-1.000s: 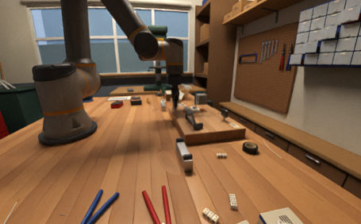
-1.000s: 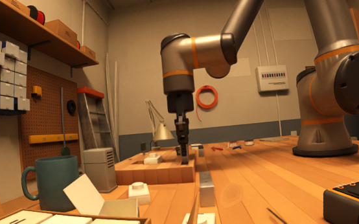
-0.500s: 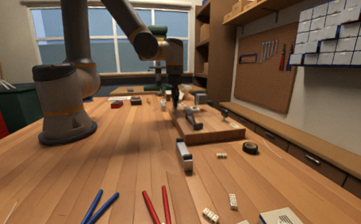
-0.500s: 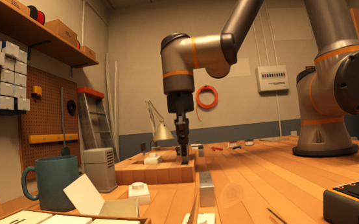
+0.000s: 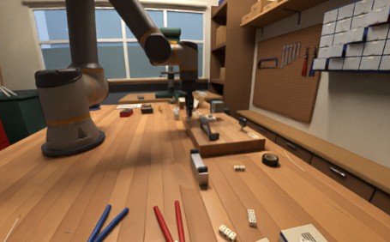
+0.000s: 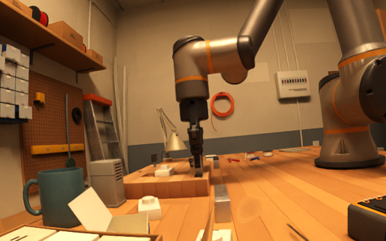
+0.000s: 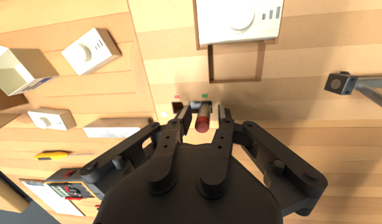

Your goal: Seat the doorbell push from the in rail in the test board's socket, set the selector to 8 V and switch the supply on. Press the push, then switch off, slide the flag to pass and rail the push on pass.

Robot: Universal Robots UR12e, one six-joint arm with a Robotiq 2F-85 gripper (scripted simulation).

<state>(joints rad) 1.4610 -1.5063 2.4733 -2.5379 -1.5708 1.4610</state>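
My gripper [image 7: 203, 116] points straight down over the near edge of the wooden test board [image 6: 168, 179], open around the red-tipped flag knob [image 7: 202, 121] and holding nothing. The knob sits in its slot under a green mark [image 7: 204, 95]; a red mark [image 7: 176, 96] lies to its left. The white doorbell push [image 7: 237, 20] sits in the board's socket, above an empty framed recess [image 7: 234, 63]. Two more white pushes [image 7: 89, 50] [image 7: 50, 118] lie on the bench left of the board. In the side camera the fingers [image 5: 189, 112] stand at the board's far end.
Behind the board stand a desk lamp [image 6: 171, 139] and a pegboard wall [image 5: 286, 81]. A grey rail block [image 5: 199, 165] lies in front of the board, with a tape roll [image 5: 270, 159] to its right. A teal mug [image 6: 60, 195], a multimeter [image 6: 379, 216] and a yellow screwdriver [image 7: 51, 155] lie about the bench.
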